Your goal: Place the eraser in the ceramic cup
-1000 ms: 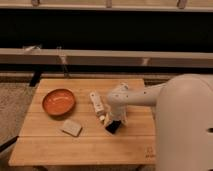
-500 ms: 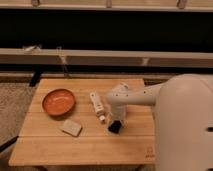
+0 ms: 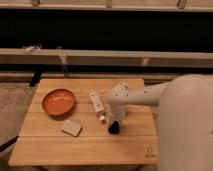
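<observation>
My white arm reaches in from the right over the wooden table (image 3: 55,147). My gripper (image 3: 114,127) is the pale tip pointing down at the table's middle front. A small black mass sits right at that tip. It may be the eraser. A small white rounded shape (image 3: 121,87) shows just behind the arm's bend. It is part of my own arm.
A shallow orange bowl (image 3: 58,101) stands at the left. A beige block (image 3: 71,128) lies in front of it. A long white stick-shaped object (image 3: 98,106) lies just left of the gripper. A dark bench and rail run behind the table.
The pale gripper tip has shifted very slightly toward the table's front. Everything else is still.
</observation>
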Controlling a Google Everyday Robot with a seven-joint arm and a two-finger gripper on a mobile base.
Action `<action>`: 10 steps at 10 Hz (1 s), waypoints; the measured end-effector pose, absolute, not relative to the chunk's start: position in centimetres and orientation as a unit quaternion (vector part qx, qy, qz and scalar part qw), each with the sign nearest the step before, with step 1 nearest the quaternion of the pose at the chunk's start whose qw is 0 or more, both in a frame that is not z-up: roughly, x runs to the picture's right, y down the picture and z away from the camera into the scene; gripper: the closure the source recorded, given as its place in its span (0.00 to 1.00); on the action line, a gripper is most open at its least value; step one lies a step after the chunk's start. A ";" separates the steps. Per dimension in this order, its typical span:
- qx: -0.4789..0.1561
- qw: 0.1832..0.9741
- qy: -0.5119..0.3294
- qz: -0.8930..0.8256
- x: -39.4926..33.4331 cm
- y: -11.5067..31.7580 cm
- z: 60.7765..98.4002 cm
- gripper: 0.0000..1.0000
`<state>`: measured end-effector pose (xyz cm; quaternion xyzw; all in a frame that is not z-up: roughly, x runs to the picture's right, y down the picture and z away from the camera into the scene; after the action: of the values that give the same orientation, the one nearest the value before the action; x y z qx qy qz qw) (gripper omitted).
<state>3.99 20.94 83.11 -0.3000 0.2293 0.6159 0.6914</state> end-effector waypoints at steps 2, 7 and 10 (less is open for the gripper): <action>-0.313 0.713 0.211 0.592 1.3 20.1 82.0 1.00; -0.302 0.759 0.162 0.553 -2.2 15.6 77.5 1.00; -0.267 0.778 0.143 0.550 -1.0 12.5 75.5 1.00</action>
<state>-0.97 12.46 75.53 -0.2672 0.1431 0.5503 0.7780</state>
